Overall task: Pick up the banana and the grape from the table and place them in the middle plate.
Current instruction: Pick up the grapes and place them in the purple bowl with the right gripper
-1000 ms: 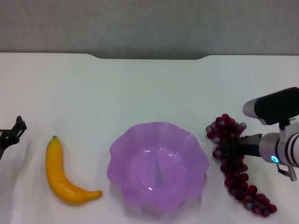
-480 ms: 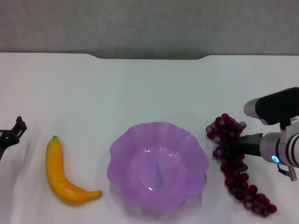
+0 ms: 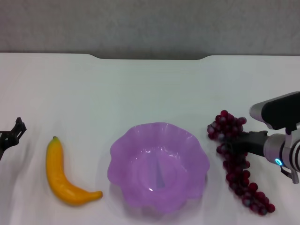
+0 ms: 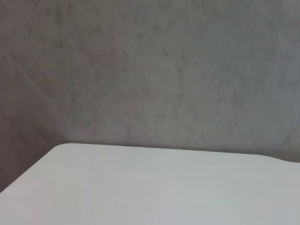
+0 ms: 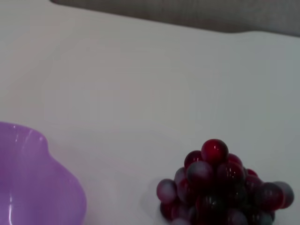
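The right gripper (image 3: 230, 144) has drawn slightly lower and outward in the head view, and the grape (image 3: 236, 159) has shifted with it — the top of the bunch sits a touch higher and the tail has swung in toward the arm. That suggests the dark fingers (image 3: 243, 143) are pinching the bunch near its upper part and starting to carry it, though the contact itself is hidden among the berries.

The bunch is not yet clear of the bench (image 3: 150, 89); it lies just beside the middle plate (image 3: 159, 166), which is empty. The banana (image 3: 63, 176) lies in the same spot on the plate's other side, untouched. The left gripper (image 3: 11, 136) stays parked at the bench's left edge; whether its fingers are spread cannot be told.
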Tool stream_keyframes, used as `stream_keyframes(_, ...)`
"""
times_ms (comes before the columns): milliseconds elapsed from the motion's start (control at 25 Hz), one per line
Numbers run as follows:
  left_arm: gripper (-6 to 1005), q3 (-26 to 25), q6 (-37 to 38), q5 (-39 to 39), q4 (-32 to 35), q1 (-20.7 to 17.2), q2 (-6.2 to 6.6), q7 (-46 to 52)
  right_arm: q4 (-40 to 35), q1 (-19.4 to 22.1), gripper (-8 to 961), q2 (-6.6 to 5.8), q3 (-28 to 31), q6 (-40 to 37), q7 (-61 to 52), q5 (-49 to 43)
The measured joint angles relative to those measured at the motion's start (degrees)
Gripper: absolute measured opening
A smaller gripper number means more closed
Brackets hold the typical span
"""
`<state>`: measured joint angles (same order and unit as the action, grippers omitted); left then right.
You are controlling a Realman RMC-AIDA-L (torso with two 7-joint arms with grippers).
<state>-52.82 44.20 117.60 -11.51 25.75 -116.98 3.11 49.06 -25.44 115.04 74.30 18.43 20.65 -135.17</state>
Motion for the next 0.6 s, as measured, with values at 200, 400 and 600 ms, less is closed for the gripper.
stream_keyframes(200, 897, 0.0, 0.0, 0.0, 0.0, 0.0, 0.0, -0.1, 1.4, 2.0, 393, -0.09, -2.0, -4.5, 0.0, 0.0)
stream_keyframes(400, 897, 0.0, 0.0, 0.0, 0.1, 0.0, 0.0, 0.0, 1.5, 2.3, 378, -0.09, -3.5, -6.2, 0.0, 0.0)
stream_keyframes(600, 897, 0.0, 0.0, 0.0, 0.0, 0.0, -0.06, -0.1, 1.3, 2.3, 374, -0.08, -4.4, -7.4, 0.1, 0.0)
